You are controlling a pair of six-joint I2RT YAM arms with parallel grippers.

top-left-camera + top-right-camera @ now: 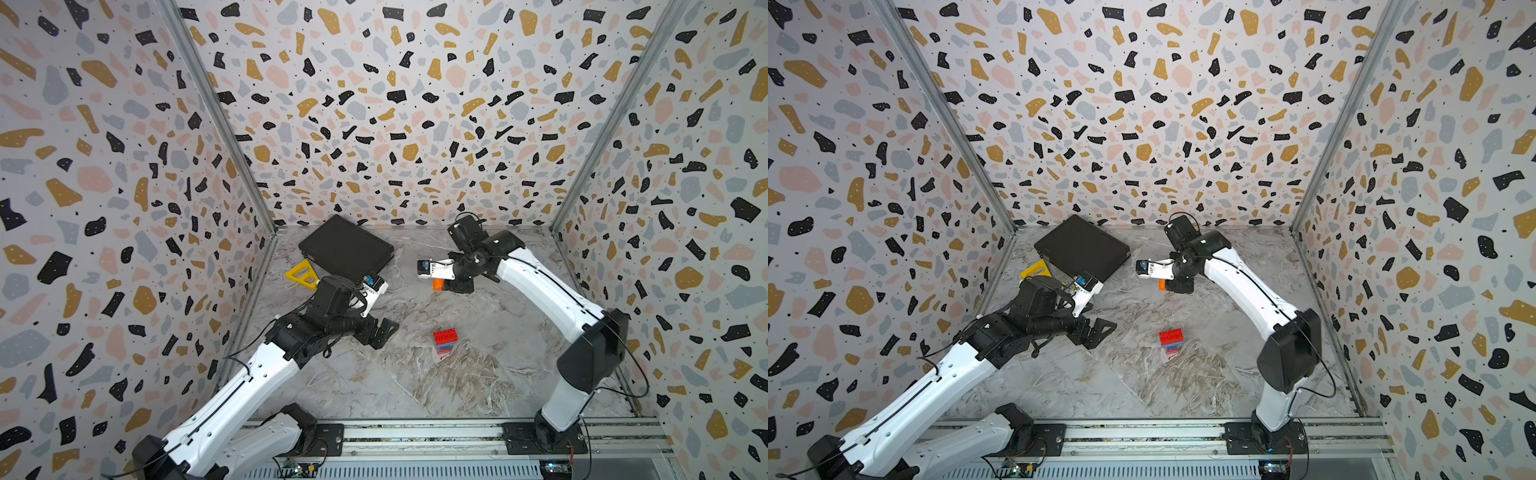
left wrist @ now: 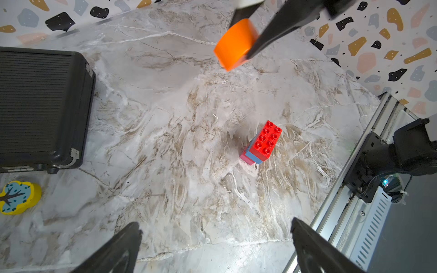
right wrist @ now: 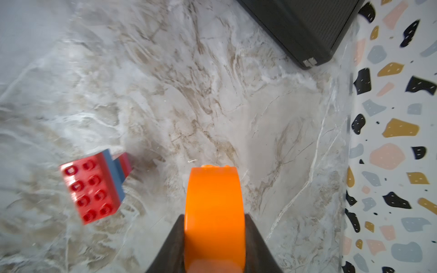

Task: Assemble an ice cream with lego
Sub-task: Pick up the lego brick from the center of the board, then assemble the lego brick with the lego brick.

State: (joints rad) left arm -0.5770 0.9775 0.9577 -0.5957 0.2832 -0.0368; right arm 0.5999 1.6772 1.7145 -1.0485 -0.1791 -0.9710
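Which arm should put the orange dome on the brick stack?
Right: the right gripper is shut on the orange dome; the brick stack stands with its red studded top bare. The left gripper is open and empty.

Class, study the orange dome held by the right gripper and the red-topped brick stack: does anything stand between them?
Nothing visible. Only bare marble table lies between the orange dome in the right gripper and the brick stack.

Robot lab test cell. Terrazzo-print panels (image 1: 395,104) box in a marble-look desk (image 1: 457,382). Two arms (image 1: 540,282) bolt to an aluminium rail (image 1: 415,434).
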